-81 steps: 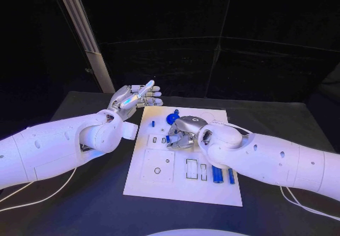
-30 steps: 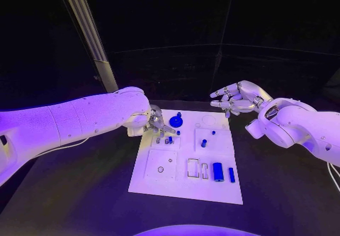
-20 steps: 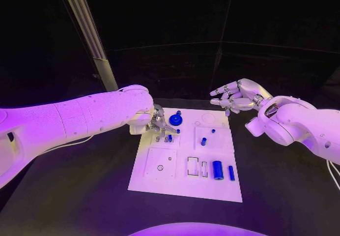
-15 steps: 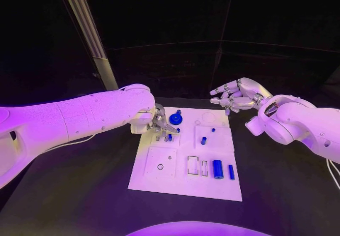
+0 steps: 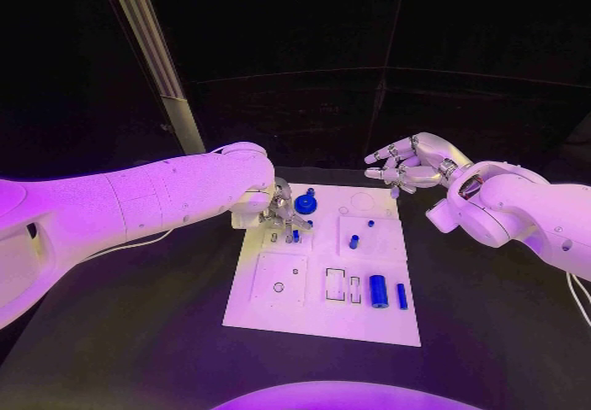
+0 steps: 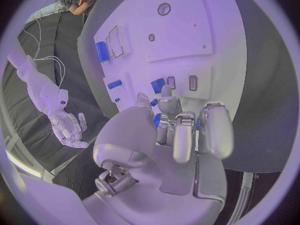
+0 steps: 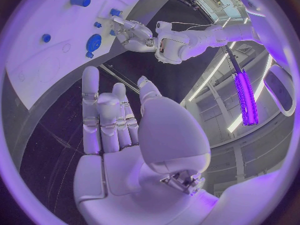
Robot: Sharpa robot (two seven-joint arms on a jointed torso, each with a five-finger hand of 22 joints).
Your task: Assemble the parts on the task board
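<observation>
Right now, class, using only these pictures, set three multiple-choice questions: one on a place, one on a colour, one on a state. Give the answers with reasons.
1. Where is the left hand?
A. over the task board's far left part
B. off the table
C. on the board's near edge

2. What colour is the large cylinder lying on the task board?
A. red
B. blue
C. yellow

3. How is the right hand?
A. gripping a part
B. pressed flat on the board
C. raised, fingers apart, holding nothing

Answers: 1 A, its fingers reach down beside the round blue part. 2 B, it shows blue on white. 3 C, it hovers beyond the board's far edge, holding nothing.
</observation>
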